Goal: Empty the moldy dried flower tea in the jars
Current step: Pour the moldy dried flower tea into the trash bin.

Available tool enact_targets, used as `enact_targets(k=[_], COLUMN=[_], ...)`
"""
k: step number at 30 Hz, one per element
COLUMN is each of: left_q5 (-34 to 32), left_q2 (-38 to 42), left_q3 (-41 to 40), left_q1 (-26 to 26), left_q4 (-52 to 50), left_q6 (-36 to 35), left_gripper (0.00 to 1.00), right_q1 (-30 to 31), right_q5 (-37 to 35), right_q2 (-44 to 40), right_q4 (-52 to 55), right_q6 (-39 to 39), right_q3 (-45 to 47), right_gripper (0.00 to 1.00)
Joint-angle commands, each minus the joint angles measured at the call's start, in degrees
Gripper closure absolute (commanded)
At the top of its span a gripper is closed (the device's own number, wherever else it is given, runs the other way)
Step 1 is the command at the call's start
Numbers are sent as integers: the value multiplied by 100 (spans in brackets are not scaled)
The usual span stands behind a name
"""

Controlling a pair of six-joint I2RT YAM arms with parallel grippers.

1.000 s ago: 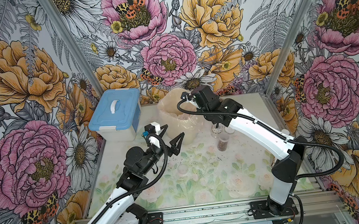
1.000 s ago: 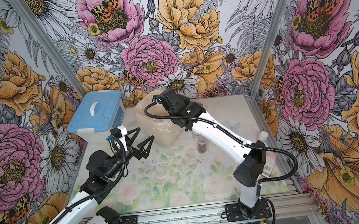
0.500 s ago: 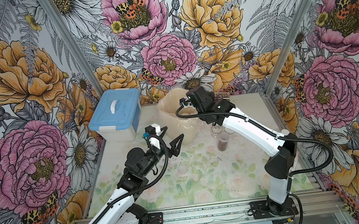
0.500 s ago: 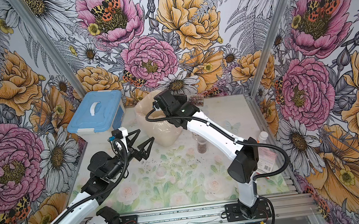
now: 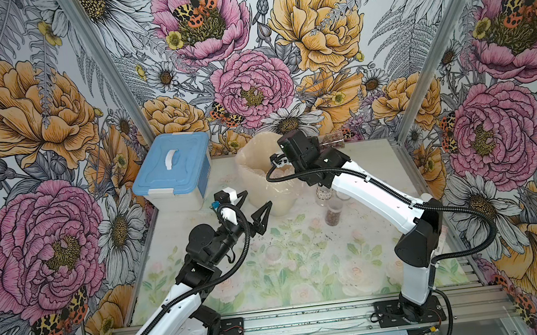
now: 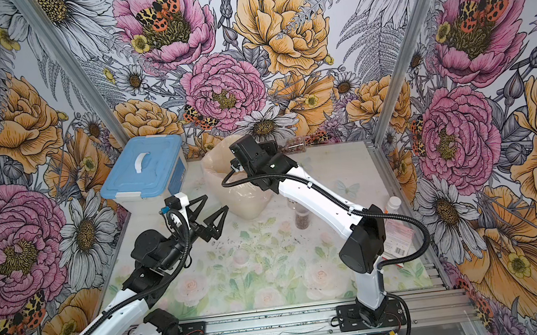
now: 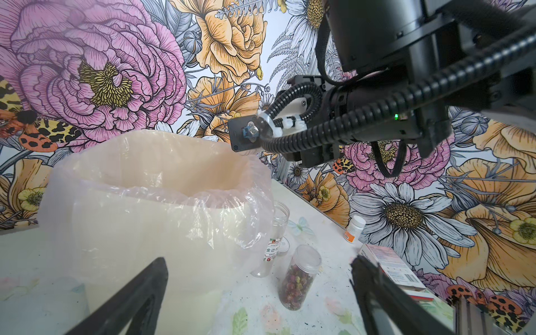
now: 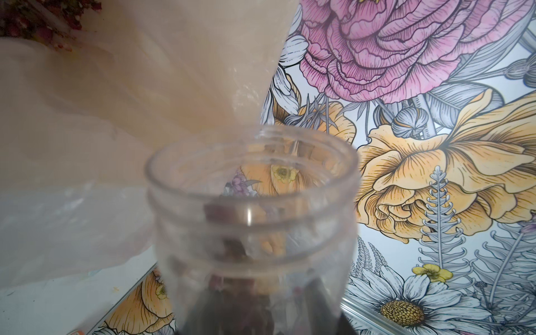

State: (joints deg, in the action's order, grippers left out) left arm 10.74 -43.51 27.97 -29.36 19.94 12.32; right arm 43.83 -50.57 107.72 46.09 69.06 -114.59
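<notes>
Floral-walled cell, bench (image 5: 305,273) speckled with debris. Moldy dried flower tea (image 6: 294,145) sits in the open jar (image 8: 255,203) that my right end effector (image 8: 261,317) clamps beside the lined bin (image 7: 139,208); some tea already lies inside it. Labelled jar (image 7: 272,246) stands empty; full jar (image 7: 298,275) waits. Left end effector (image 5: 257,198) hangs released. I judge one jar done, two left.

Top views high, looking down, wrist views close, all sharing bin (image 5: 259,189)

Tabletop (image 5: 305,273): had pale flowers and dark specks (image 5: 328,236).
On it stood: blue-lid box (image 5: 172,171), bagged bin (image 5: 262,189), tea jar (image 5: 333,212), label jar (image 5: 324,194), small bottle (image 6: 393,203), flat carton (image 6: 400,237).
</notes>
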Motion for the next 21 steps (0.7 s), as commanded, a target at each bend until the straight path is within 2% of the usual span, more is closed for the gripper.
enact_targets(k=[1, 5, 8, 21], left_q5=[7, 61, 84, 130], left_q2=[101, 132, 147, 250], left_q3=[-129, -192, -243, -463], left_q1=[87, 144, 181, 298], left_q4=[220, 326, 416, 723], left_q6=[113, 187, 195, 355], left_gripper=[2, 1, 1, 1], right_q1=[-12, -15, -18, -77], right_q5=[-39, -15, 18, 56], right_q2=[108, 165, 195, 353], right_q4=[-40, -39, -41, -71], right_q6=[387, 583, 711, 1052], right_q3=[-81, -86, -69, -90], right_gripper=[88, 87, 83, 84])
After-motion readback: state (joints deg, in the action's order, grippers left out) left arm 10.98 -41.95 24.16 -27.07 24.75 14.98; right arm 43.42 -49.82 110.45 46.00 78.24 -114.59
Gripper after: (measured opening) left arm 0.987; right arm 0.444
